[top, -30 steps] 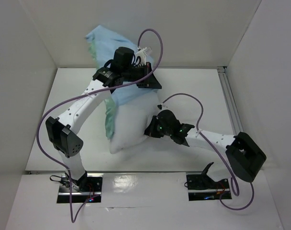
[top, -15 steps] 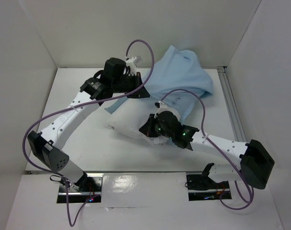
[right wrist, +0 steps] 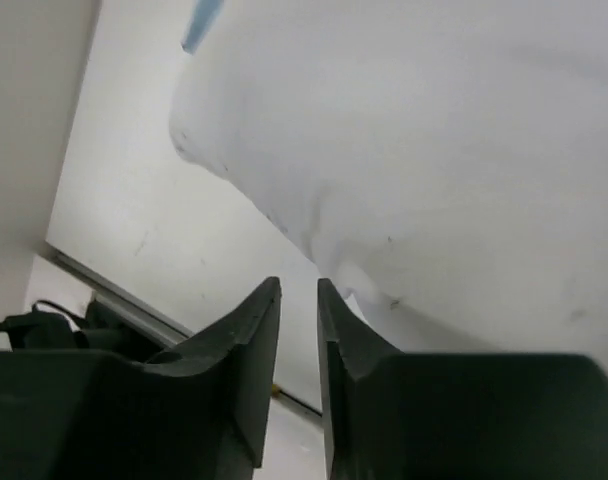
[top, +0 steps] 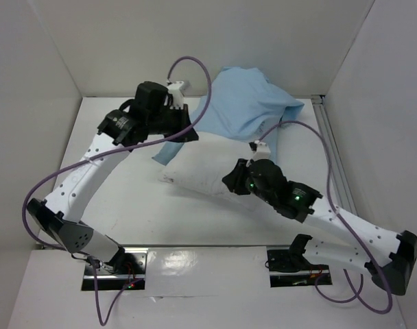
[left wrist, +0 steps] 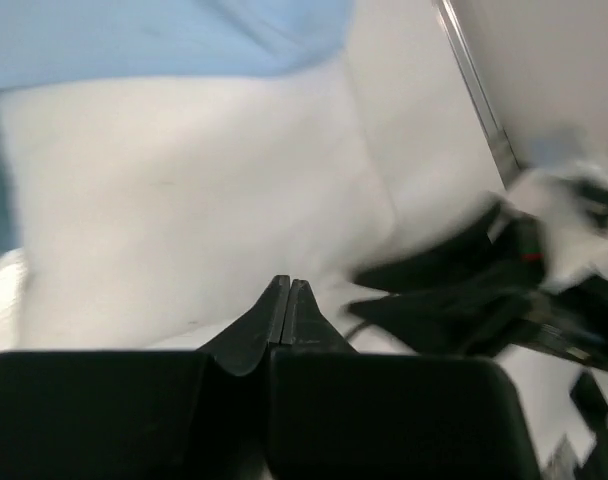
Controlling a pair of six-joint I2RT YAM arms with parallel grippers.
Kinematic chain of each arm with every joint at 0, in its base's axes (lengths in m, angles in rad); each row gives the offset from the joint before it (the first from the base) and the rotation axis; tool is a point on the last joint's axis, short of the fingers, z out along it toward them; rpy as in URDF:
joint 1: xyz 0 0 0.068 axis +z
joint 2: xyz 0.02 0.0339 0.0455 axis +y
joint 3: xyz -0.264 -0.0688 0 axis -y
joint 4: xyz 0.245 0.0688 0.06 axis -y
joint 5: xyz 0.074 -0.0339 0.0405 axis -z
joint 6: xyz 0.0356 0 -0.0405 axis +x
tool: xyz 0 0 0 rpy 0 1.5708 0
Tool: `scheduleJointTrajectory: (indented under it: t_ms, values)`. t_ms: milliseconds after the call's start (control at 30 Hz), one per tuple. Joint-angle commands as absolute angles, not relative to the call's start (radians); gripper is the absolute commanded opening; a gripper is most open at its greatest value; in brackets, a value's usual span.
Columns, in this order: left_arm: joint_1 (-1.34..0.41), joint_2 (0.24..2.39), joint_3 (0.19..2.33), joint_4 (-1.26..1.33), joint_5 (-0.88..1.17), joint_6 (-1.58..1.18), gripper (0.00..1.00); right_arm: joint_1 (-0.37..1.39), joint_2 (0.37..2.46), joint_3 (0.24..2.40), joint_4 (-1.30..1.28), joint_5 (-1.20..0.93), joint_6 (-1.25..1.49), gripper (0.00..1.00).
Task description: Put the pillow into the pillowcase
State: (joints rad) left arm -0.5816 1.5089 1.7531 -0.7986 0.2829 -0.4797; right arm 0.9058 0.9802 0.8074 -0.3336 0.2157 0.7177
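The white pillow [top: 201,179] lies slantwise across the middle of the table. Its far right end sits under the light blue pillowcase [top: 246,103], which is bunched up against the back wall. A narrow strip of the pillowcase hangs down past my left gripper [top: 189,134]. That gripper [left wrist: 287,285] is shut, with no cloth showing between its tips, and it hovers over the pillow [left wrist: 184,200] below the pillowcase [left wrist: 134,35]. My right gripper [top: 232,184] is at the pillow's near edge. Its jaws [right wrist: 299,285] stand a little apart and empty, with the pillow [right wrist: 434,150] beneath them.
A metal rail [top: 330,147] runs along the table's right side. White walls close in the back and both sides. Purple cables [top: 195,68] loop above both arms. The right arm [left wrist: 484,290] shows blurred in the left wrist view. The pillow lies below the right fingers.
The pillowcase swung from the back left over to the back right. My left arm drew back to the left. My right gripper opened off the pillow and moved right; the pillow now lies flatter.
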Motion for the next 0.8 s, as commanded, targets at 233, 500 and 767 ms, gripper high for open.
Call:
scheduleJointTrajectory:
  t_ms: [233, 500, 767]
  values:
    - [-0.250, 1.410, 1.346, -0.607, 0.148, -0.482, 0.69, 0.910, 1.131, 1.220, -0.609, 0.388, 0.638, 0.65]
    - [-0.107, 1.449, 1.100, -0.267, 0.328, -0.528, 0.91, 0.928, 1.616, 1.687, -0.805, 0.561, 0.655, 0.99]
    - [-0.075, 1.687, 1.110, -0.083, 0.601, -0.561, 0.78, 0.907, 1.873, 1.784, -0.785, 0.557, 0.698, 0.94]
